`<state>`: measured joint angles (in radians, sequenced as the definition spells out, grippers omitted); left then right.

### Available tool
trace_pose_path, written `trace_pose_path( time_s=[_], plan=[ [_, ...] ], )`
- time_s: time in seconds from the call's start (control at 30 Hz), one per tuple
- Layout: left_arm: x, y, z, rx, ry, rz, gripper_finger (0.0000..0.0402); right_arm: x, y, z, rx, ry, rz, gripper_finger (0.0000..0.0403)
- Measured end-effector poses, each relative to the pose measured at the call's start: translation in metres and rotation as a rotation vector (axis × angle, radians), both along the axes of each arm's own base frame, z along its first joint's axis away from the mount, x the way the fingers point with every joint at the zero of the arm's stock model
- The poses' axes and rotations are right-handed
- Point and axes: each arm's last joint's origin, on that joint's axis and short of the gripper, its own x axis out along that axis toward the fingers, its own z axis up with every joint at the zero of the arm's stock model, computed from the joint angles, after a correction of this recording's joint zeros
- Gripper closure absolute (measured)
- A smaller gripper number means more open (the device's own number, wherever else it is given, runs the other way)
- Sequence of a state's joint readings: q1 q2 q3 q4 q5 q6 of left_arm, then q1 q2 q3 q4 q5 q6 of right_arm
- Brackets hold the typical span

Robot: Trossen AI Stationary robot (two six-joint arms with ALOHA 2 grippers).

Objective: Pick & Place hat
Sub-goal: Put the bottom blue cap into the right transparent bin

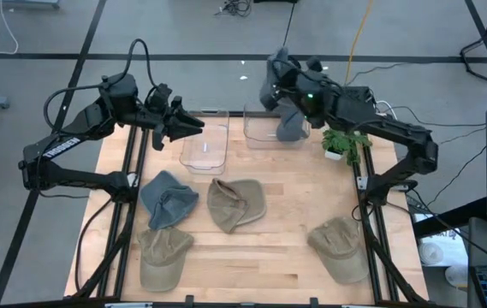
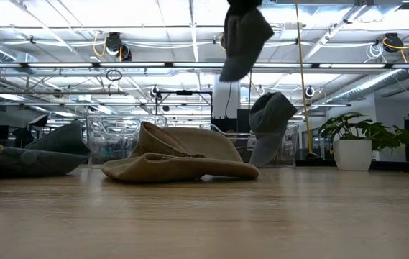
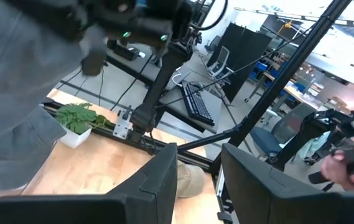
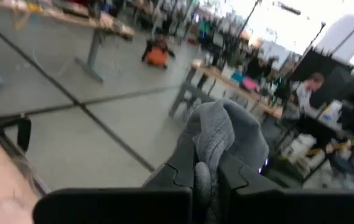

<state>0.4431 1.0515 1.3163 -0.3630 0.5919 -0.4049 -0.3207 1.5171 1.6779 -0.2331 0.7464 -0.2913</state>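
High view: right gripper pinches the grey hat above the bin; soft, limp, best held by its crown; left gripper gapes beside it.

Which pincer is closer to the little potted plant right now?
Right. The right pincer hangs above the far clear bin, shut on a grey hat beside the potted plant. The left pincer hovers farther away, over the other bin.
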Motion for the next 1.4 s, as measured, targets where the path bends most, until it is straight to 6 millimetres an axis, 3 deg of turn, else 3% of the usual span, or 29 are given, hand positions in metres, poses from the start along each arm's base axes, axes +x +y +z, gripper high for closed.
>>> trace_pose_path(
  time_s=[0.23, 0.53, 0.83, 1.27, 1.4],
  plan=[
    [0.000, 0.000, 0.000, 0.000, 0.000, 0.000, 0.0270, 0.010, -0.023, -0.035, 0.159, 0.063, -0.042, 0.0399],
    [0.000, 0.000, 0.000, 0.000, 0.000, -0.001, 0.0270, 0.031, -0.036, -0.076, 0.306, 0.115, -0.060, 0.0399],
    [0.000, 0.000, 0.000, -0.002, 0.002, -0.003, 0.0270, 0.042, -0.041, -0.099, 0.375, 0.120, -0.110, 0.0399],
    [0.000, 0.000, -0.001, -0.022, 0.010, -0.004, 0.0270, 0.030, -0.030, -0.121, 0.443, 0.097, -0.262, 0.0399],
    [0.001, 0.000, -0.001, -0.091, 0.023, 0.000, 0.0270, 0.024, -0.032, -0.143, 0.490, 0.137, -0.289, 0.0399]
  ],
)
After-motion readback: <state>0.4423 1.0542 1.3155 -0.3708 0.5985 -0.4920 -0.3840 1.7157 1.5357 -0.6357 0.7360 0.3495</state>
